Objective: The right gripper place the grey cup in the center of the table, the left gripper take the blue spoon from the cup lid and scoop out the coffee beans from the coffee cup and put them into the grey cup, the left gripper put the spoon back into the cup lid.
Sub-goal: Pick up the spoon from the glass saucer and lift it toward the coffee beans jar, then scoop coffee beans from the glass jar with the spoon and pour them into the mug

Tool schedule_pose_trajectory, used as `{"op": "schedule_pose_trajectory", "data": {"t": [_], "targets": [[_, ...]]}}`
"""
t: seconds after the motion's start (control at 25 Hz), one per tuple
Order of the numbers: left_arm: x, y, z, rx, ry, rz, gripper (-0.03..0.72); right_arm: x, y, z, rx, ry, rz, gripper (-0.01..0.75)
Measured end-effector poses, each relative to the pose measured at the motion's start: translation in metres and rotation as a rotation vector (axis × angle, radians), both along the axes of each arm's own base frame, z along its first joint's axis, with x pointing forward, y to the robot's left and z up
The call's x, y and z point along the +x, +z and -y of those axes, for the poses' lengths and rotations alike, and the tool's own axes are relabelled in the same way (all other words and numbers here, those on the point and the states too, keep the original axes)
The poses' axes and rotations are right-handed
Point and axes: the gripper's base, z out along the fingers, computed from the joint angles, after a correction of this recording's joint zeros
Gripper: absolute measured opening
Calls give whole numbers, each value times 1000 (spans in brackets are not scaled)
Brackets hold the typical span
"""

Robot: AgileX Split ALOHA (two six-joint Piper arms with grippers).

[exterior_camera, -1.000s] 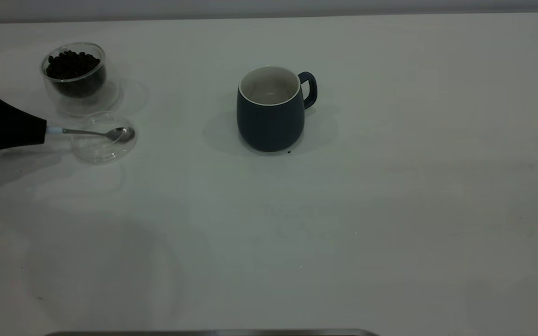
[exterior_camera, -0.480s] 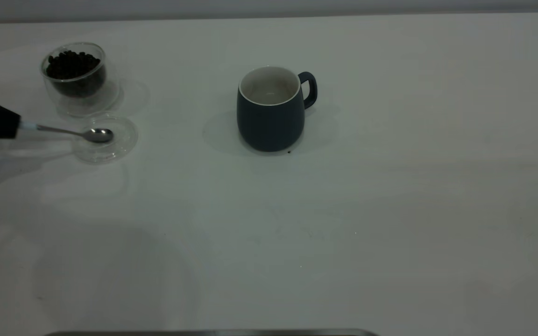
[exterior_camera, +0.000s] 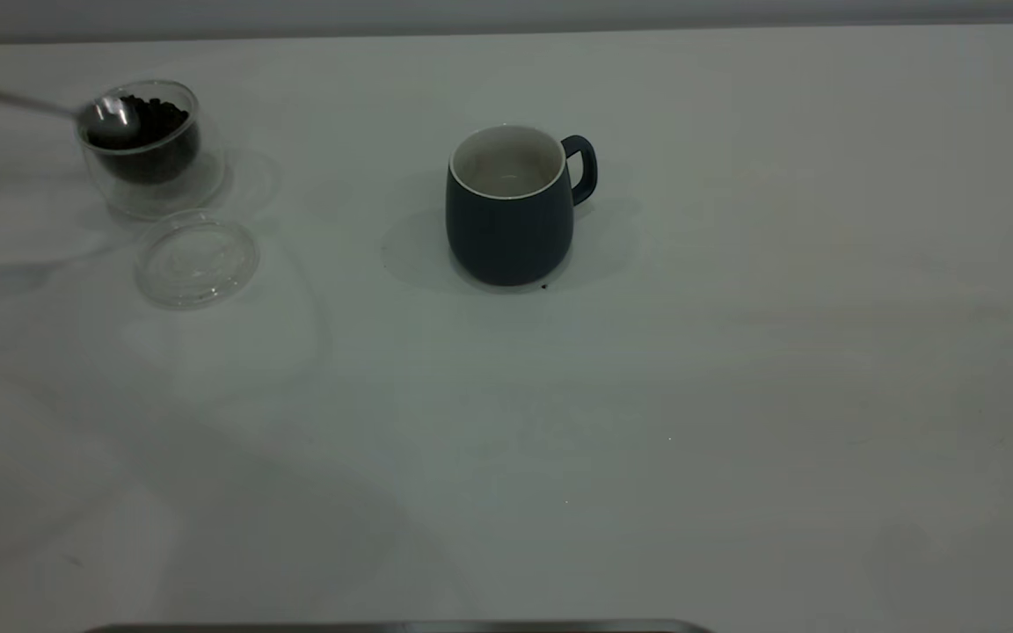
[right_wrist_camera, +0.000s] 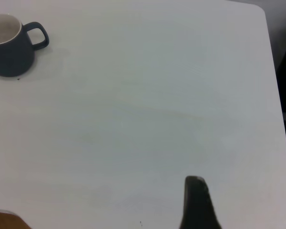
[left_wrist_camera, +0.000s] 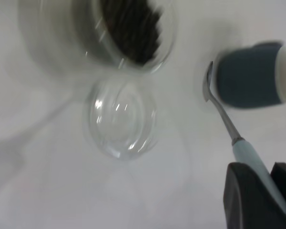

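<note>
Left claw [left_wrist_camera: 264, 191] grips one blue spoon [left_wrist_camera: 229, 124].

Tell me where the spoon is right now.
In the exterior view the spoon is at the far left, bowl over the coffee cup of beans, held by the left gripper.

surface: white table [exterior_camera: 735, 396] | rear: grey wall [exterior_camera: 506, 13]

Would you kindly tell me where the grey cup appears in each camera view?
Exterior view: the grey cup stands upright near the table's centre, handle to the picture's right.
Left wrist view: it shows at the right edge, beyond the blue spoon.
Right wrist view: in the upper left corner.
Shared landmark: its white inside.
</note>
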Motion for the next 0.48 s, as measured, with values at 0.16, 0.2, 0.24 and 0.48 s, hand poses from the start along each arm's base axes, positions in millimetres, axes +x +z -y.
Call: {"op": "schedule_pose_trajectory", "data": {"t": [0.16,0.2,0.24,0.48], "targets": [[6,20,-4,51,7,66,128,0,0,0,0,0,0,462],[9,21,-6,66,16,75,128,0,0,0,0,0,0,462],[12,21,-9,86,29,84,128,0,0,0,0,0,0,462],[20,6,-17,149,91,89,128,0,0,0,0,0,0,462]]}}
